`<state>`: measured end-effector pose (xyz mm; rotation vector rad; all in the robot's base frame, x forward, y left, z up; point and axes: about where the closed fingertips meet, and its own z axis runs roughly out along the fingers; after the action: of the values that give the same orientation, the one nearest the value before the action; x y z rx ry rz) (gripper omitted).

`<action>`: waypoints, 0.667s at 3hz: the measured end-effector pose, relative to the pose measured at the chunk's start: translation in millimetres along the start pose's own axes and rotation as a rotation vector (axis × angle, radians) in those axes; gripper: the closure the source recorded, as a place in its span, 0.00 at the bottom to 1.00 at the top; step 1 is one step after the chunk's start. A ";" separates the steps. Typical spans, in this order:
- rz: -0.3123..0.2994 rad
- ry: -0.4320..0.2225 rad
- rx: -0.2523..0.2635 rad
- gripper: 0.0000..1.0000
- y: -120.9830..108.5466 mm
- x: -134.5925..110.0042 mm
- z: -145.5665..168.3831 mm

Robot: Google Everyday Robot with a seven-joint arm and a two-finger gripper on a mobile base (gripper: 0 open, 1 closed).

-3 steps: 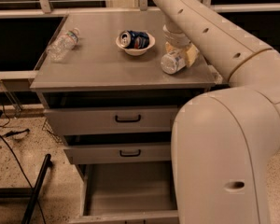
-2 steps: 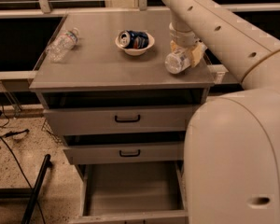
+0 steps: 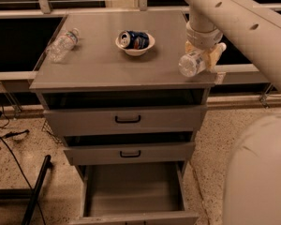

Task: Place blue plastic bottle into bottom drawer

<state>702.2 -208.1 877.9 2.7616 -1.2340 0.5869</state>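
Note:
The blue plastic bottle point(image 3: 191, 63) lies tilted in my gripper point(image 3: 203, 55), clear with a pale label and a white cap pointing right. My gripper is shut on it, just above the right end of the grey cabinet top point(image 3: 107, 64). The arm comes down from the upper right. Below, the bottom drawer point(image 3: 131, 191) is pulled out and open, showing plain grey inner walls and a bare floor.
A small slim clear bottle point(image 3: 62, 44) lies at the left edge of the top. A white bowl point(image 3: 135, 45) with a blue soda can point(image 3: 133, 38) sits at centre back. The two upper drawers point(image 3: 127, 119) stand slightly out. My base point(image 3: 257, 172) fills the lower right.
My gripper has carried the blue plastic bottle a little to the right, towards the cabinet top's right edge. Nothing else on the cabinet has moved.

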 end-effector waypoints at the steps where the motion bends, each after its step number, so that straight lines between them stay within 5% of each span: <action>1: -0.032 -0.046 0.059 1.00 30.6 -7.4 -23.0; 2: -0.114 -0.148 0.265 1.00 30.8 -18.4 -32.3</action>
<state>658.4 -209.3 898.1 3.1225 -1.0840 0.5836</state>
